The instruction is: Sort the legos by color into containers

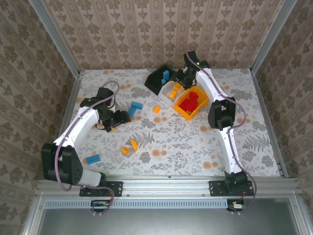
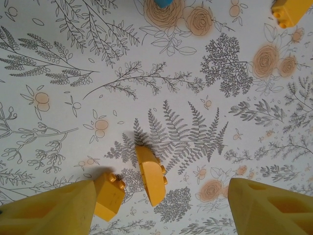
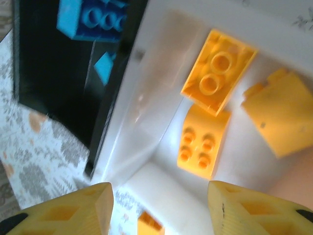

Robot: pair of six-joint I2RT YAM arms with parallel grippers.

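Observation:
My left gripper (image 1: 122, 117) (image 2: 161, 196) hangs open over the table. A curved orange-yellow lego (image 2: 151, 174) lies below its fingers, and a second one (image 2: 108, 196) rests below the left finger (image 2: 54, 208). My right gripper (image 1: 180, 81) (image 3: 160, 196) is open and holds nothing, above the white container (image 1: 167, 95) (image 3: 146, 112), where three orange-yellow legos (image 3: 217, 71) lie. The black container (image 1: 155, 81) (image 3: 54, 73) holds blue legos (image 3: 90, 17). The orange-yellow container (image 1: 188, 115) holds red legos (image 1: 190, 102).
Loose on the patterned table are two blue legos (image 1: 136, 107), an orange one (image 1: 157, 109) (image 3: 149, 225), two orange ones (image 1: 131, 146) and a blue one (image 1: 93, 159). The three containers cluster at the back centre. Wallpapered walls enclose the table.

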